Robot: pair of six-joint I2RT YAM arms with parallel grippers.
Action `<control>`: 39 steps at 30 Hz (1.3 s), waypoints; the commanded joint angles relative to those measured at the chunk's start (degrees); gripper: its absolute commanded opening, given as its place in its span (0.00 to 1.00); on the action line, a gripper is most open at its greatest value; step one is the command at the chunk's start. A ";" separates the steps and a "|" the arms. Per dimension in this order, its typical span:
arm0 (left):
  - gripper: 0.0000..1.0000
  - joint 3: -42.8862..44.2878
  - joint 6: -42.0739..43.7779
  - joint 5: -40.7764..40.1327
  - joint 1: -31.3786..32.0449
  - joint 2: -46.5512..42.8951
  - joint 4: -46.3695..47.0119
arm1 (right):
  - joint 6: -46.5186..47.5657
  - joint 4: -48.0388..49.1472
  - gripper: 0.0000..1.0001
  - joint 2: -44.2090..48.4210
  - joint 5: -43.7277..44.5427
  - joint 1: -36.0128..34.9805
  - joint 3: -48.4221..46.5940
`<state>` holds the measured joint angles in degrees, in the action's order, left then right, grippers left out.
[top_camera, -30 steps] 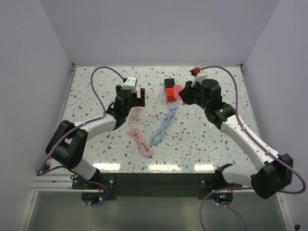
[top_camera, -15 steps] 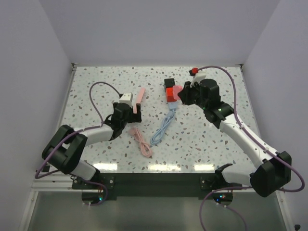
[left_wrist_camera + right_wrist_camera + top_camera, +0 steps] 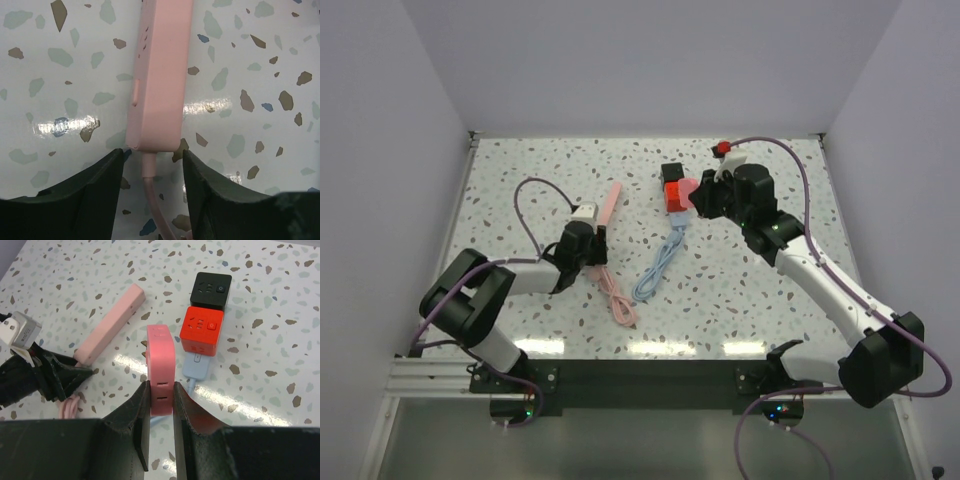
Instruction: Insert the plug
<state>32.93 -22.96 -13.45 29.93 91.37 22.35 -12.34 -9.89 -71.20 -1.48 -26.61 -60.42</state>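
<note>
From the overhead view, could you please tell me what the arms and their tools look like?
The left arm and right arm have white links, black joints and a looping purple cable. The left tool and right tool are black with wedge-shaped fingers. A red cap tops the right wrist.

Near the frame's centre, the upper cube [image 3: 671, 172] touched the lower cube [image 3: 674, 199], the plug [image 3: 691, 188] just right of it. The long strip [image 3: 610, 203] lay to their left on the table [image 3: 730, 300].
</note>
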 commanded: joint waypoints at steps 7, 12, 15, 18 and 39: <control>0.00 3.37 6.59 -5.34 0.56 -0.05 2.35 | 0.91 1.10 0.00 -0.52 -0.29 0.16 -1.36; 0.00 8.28 15.03 -12.90 4.15 0.73 2.00 | 1.18 -1.09 0.00 -2.89 -0.02 0.16 -4.17; 0.00 11.35 21.01 -21.32 7.23 2.66 2.00 | 1.18 -2.41 0.00 -5.08 -0.37 0.16 -5.84; 0.00 14.43 25.85 -24.33 9.96 6.00 1.56 | 1.44 -3.73 0.00 -7.19 -0.20 0.24 -7.42; 0.00 25.95 32.98 -39.72 24.29 24.28 -11.27 | 1.44 -4.88 0.00 -28.29 -5.55 -0.02 -23.42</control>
<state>55.92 8.80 -51.57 52.51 113.34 13.37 -10.87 -16.34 -98.24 -3.51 -26.61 -81.14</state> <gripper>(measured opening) 0.105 0.218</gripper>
